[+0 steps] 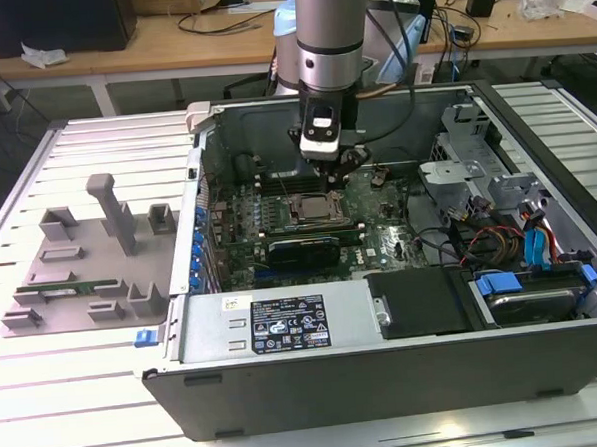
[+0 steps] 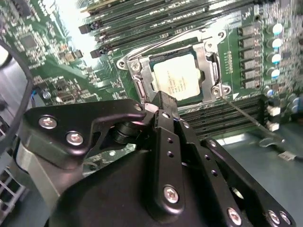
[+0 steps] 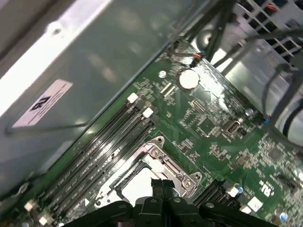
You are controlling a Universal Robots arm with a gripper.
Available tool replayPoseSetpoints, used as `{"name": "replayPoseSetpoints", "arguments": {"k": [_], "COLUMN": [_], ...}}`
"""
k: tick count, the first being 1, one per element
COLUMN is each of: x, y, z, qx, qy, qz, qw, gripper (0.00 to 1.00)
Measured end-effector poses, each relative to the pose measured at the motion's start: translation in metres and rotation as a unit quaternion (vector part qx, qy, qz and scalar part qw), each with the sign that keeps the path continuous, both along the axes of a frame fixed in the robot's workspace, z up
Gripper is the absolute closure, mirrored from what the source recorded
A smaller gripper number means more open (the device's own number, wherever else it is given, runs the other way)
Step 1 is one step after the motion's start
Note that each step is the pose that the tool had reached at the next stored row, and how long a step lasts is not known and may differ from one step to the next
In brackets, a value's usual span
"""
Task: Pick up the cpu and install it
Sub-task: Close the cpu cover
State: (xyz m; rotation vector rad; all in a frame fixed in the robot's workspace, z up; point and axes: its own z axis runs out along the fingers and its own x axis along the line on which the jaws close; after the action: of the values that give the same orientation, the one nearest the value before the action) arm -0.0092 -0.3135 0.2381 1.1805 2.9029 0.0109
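Observation:
The cpu (image 1: 314, 209) lies flat in the socket frame (image 2: 212, 61) on the motherboard, silvery top up, inside the open computer case. In the second wrist view the cpu (image 2: 180, 77) sits square within the frame, and a pale corner of the cpu (image 3: 136, 185) shows in the first wrist view. My gripper (image 1: 332, 180) hangs just above the socket's edge. Its black fingertips (image 2: 160, 100) are pressed together with nothing between them. The gripper (image 3: 162, 183) hovers over the socket's rim, apart from the chip.
Memory slots (image 2: 142, 23) flank the socket. A thin socket lever (image 2: 246, 115) sticks out beside it. The case walls (image 1: 386, 369), power supply (image 1: 279, 323) and drive cables (image 1: 540, 246) surround the board. A grey fixture (image 1: 85, 265) holding a green memory stick (image 1: 67, 292) lies at the exterior view's left.

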Motion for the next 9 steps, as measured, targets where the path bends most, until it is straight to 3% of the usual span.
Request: {"name": "replayPoseSetpoints", "arguments": {"k": [2, 5, 7, 9], "x": [0.0, 0.0, 0.0, 0.0], "y": [0.0, 0.0, 0.0, 0.0], "z": [0.0, 0.0, 0.0, 0.0], "qx": [0.0, 0.0, 0.0, 0.0], "qy": [0.0, 0.0, 0.0, 0.0], "qz": [0.034, 0.074, 0.094, 0.118], "qw": [0.9994, 0.9972, 0.9955, 0.993], "gripper": [0.89, 0.89, 0.89, 0.89]}}
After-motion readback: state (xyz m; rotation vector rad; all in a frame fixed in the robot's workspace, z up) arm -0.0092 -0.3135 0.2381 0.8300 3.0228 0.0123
